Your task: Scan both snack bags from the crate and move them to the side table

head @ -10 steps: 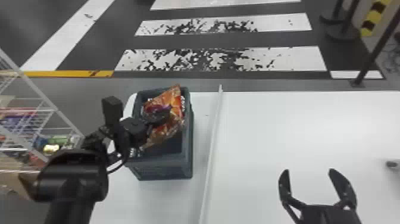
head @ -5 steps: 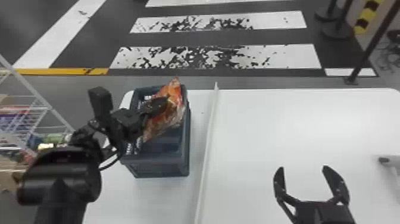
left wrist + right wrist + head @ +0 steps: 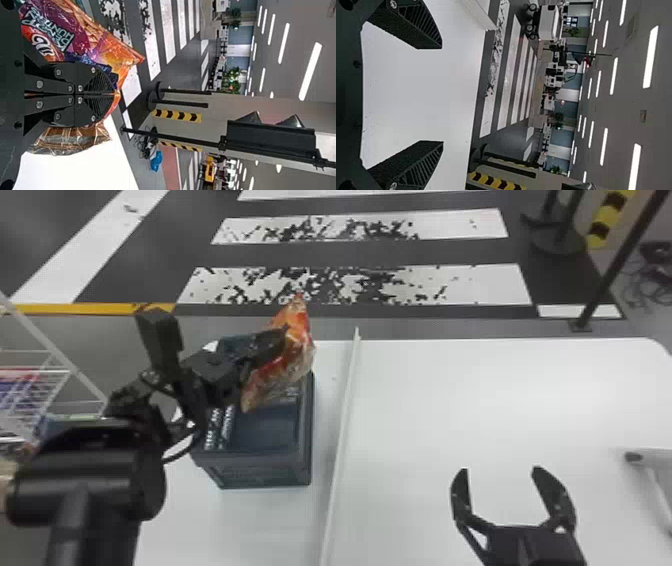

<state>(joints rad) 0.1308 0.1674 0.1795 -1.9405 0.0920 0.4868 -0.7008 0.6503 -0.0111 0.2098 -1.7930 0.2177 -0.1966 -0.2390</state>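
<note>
Nearest, the right gripper (image 3: 501,470) stands empty, its 2 fingers spread. Beyond and left, past the white strip (image 3: 341,430), is the crate (image 3: 260,471). Over it the left gripper (image 3: 115,94) pinches 1 snack bag (image 3: 296,357), long side slanting slightly right; I'd guess it must go rightward from there.

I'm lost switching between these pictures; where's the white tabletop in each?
Head view: white tabletop, under the crate and rightward.
Left wrist view: tabletop, beyond the left gripper and its snack bag.
Right wrist view: tabletop, beyond the open right gripper.
Shared landmark: the floor's white stripes.
</note>
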